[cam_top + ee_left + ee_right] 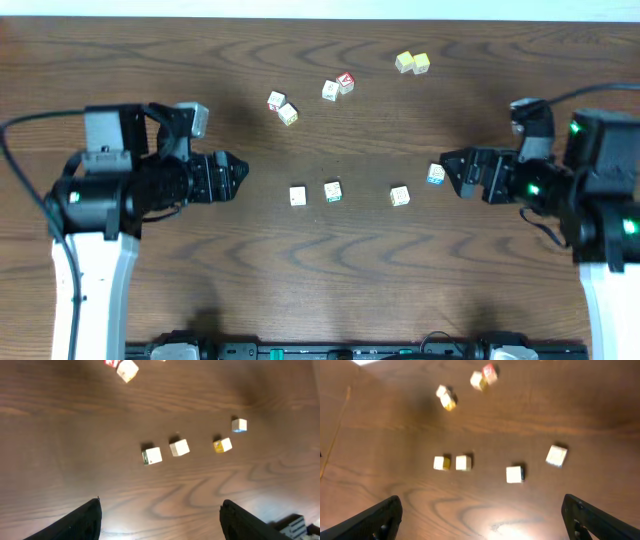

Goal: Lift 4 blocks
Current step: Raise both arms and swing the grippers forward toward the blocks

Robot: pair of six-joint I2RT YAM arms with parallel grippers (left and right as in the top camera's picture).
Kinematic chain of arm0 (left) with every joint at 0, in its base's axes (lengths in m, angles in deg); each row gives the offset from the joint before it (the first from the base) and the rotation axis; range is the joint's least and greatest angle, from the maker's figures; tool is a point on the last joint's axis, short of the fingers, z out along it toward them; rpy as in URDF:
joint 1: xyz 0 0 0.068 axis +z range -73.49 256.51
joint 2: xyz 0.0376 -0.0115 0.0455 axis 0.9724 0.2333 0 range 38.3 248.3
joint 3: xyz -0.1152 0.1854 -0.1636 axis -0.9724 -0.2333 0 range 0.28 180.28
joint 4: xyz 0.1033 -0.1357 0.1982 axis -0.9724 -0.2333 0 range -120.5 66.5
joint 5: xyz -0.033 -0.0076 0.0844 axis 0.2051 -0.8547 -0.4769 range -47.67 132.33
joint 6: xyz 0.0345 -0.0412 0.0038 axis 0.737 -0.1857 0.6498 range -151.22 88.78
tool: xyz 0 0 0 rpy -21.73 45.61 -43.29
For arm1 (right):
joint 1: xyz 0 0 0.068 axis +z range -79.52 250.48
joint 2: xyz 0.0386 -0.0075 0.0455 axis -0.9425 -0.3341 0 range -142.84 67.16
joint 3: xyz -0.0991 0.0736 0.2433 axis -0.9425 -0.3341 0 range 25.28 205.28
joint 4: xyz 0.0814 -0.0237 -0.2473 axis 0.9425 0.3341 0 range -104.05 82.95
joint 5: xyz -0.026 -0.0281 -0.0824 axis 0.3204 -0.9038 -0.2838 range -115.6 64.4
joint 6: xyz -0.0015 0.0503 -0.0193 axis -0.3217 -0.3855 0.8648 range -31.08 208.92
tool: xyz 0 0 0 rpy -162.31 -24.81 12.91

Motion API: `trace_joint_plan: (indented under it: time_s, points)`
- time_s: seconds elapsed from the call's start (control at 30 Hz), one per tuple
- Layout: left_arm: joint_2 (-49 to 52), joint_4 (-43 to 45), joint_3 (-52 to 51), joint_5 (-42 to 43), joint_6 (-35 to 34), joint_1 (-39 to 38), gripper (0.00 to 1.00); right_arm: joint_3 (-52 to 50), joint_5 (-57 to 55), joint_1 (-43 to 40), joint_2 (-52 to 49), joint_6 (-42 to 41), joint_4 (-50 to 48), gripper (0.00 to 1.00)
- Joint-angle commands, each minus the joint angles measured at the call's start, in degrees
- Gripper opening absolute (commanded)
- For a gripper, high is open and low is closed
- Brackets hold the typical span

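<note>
Four blocks (pixel 333 191) lie in a row on the table (pixel 300 290) between the arms; blue-faced block (pixel 436 174) sits well below the right gripper (pixel 449 171), so right is nearer, left gripper (pixel 238 172) well apart from the row, both jaws wide, empty.

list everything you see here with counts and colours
row blocks: four, pale wood, one blue-faced, across the middle between the arms
yellowish blocks: two, yellow, side by side, far edge toward the right arm
red-letter block: one, pale with red letter, far centre
pale blocks: three, whitish with small prints, far side
table: one, dark brown wood
left fingers: two, black, open, empty
right fingers: two, black, open, empty, high above the table
</note>
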Motion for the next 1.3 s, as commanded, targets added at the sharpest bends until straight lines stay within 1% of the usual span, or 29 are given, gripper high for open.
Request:
trace_joint_plan:
  time_s: [0.0, 0.03, 0.1, 0.17, 0.2, 0.23, 0.27, 0.33, 0.37, 0.4, 0.47, 0.5, 0.63, 0.67, 0.7, 0.77, 0.8, 0.9, 1.0, 1.07, 1.17, 1.2, 1.23, 1.27]
  points:
    - [1.84, 0.26, 1.57, 2.54, -0.15, -0.26, 0.76, 0.72, 2.75, 0.96, -5.49, 1.44, 1.95, 0.99]
    - [2.03, 0.31, 1.64, 2.8, -0.52, -0.37, 0.76, 0.72, 2.62, 1.31, -6.21, 1.49, 1.97, 0.99]
    - [3.08, -0.98, 2.25, -0.15, -4.13, -1.11, 0.76, 0.72, 0.37, 3.39, -9.6, 1.38, 2.21, 0.99]
    - [4.83, -3.63, 3.67, -7.52, -6.93, -3.04, 0.76, 0.72, -3.67, 4.96, -11.89, -0.31, 2.4, 0.99]
    - [5.64, -4.46, 4.24, -11.54, -8.02, -4.13, 0.76, 0.72, -7.78, 5.88, -13.33, -3.23, 2.64, 0.99]
    - [6.58, -4.96, 4.52, -17.55, -10.01, -6.1, 0.76, 0.72, -13.57, 7.15, -15.43, -7.93, 3.34, 0.99]
    - [7.1, -5.25, 4.48, -21.92, -10.84, -7.65, 0.76, 0.7, -15.56, 7.78, -16.5, -9.14, 3.72, 0.99]
    - [7.78, -5.25, 4.44, -26.45, -13.46, -9.29, 0.76, 0.46, -17.33, 8.76, -18.25, -11.3, 3.74, 0.99]
    - [8.44, -5.25, 4.44, -29.38, -16.96, -9.97, 0.76, 0.17, -16.81, 9.31, -19.37, -12.87, 3.74, 0.99]
    - [9.31, -5.27, 4.35, -30.45, -20.96, -9.99, 0.76, -0.31, -15.8, 10.21, -20.59, -13.27, 3.65, 0.99]
    - [10.58, -5.29, 3.89, -29.92, -23.04, -9.99, 0.76, -0.83, -15.74, 11.47, -21.99, -13.16, 3.41, 0.99]
    - [11.34, -5.25, 3.52, -28.94, -23.04, -9.99, 0.76, -1.07, -15.72, 12.09, -22.67, -13.0, 3.17, 0.99]
    - [15.65, -5.27, 2.75, -20.74, -22.97, -9.99, 0.76, -2.16, -16.17, 14.43, -24.96, -10.64, 0.61, 0.99]
    - [16.46, -5.16, 2.75, -19.78, -22.97, -9.99, 0.76, -2.43, -16.7, 14.91, -25.55, -10.64, -0.22, 0.99]
    - [17.62, -4.92, 2.75, -19.19, -22.97, -9.99, 0.91, -2.6, -16.76, 15.3, -26.05, -10.64, -0.92, 0.99]
    - [19.23, -4.31, 2.75, -19.21, -22.51, -9.99, 0.91, -2.71, -16.72, 15.98, -27.1, -10.64, -1.77, 0.97]
    - [20.35, -3.72, 2.75, -19.23, -22.1, -9.99, 0.91, -2.71, -16.52, 16.57, -28.02, -10.64, -2.19, 0.95]
    - [22.86, -2.51, 2.75, -18.93, -22.12, -9.99, 0.91, -2.71, -16.35, 18.36, -29.94, -10.58, -3.56, 0.93]
    - [23.85, -1.66, 2.75, -15.26, -21.59, -9.99, 0.91, -2.71, -16.83, 20.04, -31.39, -10.01, -5.03, 0.92]
    - [24.3, -0.72, 2.73, -10.88, -18.56, -10.03, 0.91, -2.71, -16.94, 21.18, -32.87, -10.01, -6.71, 0.89]
    - [24.37, -0.46, 2.67, -10.64, -16.46, -10.45, 0.91, -2.71, -16.72, 22.08, -34.12, -10.01, -8.28, 0.84]
    - [24.37, -0.33, 2.67, -10.71, -15.17, -10.78, 0.91, -2.71, -16.7, 22.45, -34.6, -10.03, -8.87, 0.8]
    - [24.37, -0.07, 2.67, -10.93, -14.27, -11.08, 0.87, -2.71, -16.46, 22.88, -35.06, -10.01, -9.51, 0.8]
    - [24.37, 0.55, 2.67, -11.91, -14.19, -11.39, 0.87, -2.71, -15.54, 23.65, -35.76, -9.99, -10.49, 0.8]
